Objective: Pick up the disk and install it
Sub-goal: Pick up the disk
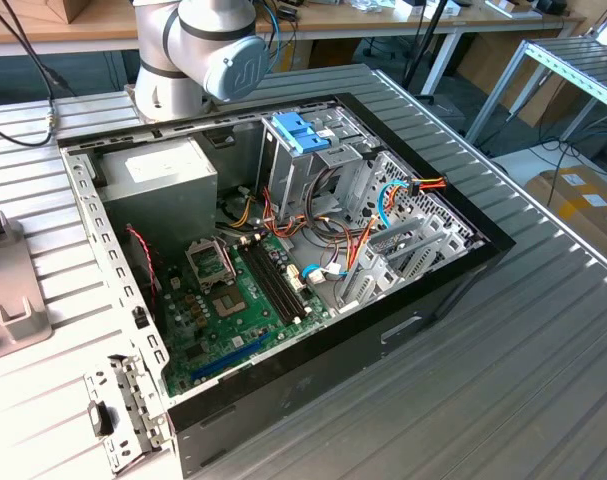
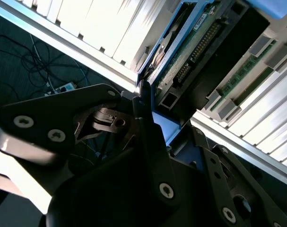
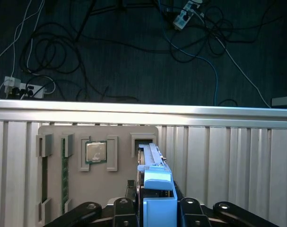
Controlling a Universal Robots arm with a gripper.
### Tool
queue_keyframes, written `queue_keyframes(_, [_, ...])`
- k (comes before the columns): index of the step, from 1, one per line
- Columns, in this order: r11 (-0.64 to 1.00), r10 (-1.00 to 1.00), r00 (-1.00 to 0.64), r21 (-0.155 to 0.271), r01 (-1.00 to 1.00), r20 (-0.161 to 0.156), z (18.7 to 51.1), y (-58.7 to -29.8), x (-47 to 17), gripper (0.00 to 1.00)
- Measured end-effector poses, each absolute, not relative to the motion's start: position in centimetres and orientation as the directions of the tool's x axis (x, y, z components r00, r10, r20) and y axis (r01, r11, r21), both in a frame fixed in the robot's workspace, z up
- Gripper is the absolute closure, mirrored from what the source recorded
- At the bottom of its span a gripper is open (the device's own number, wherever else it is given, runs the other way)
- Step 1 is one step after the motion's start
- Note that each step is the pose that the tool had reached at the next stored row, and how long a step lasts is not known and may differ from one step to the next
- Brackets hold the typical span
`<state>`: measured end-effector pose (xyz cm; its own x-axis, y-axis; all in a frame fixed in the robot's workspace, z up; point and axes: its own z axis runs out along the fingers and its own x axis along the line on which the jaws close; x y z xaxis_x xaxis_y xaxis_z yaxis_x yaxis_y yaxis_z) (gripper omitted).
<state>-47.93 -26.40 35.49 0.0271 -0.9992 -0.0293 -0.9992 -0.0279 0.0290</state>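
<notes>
The jaws are squeezed shut on the disk [image 3: 155,184]. In both wrist views the gripper [image 3: 156,210] has a black finger on each side of it. The fingers [image 2: 150,137] press on the blue plastic piece [image 3: 158,201] on the disk, and I see no gap there.

The disk is over a gray holder [image 3: 119,189] that lies on the ribbed table [image 3: 228,165]. Its far end is at a small pocket in the holder. I cannot tell if it sits in the pocket or is just above it. A square chip [image 3: 96,152] and green memory sticks [image 3: 65,175] rest in other pockets near it.

The open computer case [image 1: 313,390] is in the middle of the exterior view. A metal cage with light-blue handles [image 1: 301,130] is in its upper middle part. Loose wires [image 1: 368,225] hang just beside the cage.

I think the disk could slip or tip, because the jaws hold only smooth plastic. If it tips, its far end could catch the pocket wall and bump the chip. Near the cage, the wires could snag it.

The disk stands on its end. Its long side runs from the pocket straight up toward the gripper. Its thin edge faces the first wrist view. Its green board side [image 2: 190,52] shows in the second wrist view.
</notes>
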Motion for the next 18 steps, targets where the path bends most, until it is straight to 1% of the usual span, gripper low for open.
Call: queue_keyframes(18, [-0.028,-0.999,0.027,0.029,-0.999,-0.030,36.37,-26.40,-47.93,0.63])
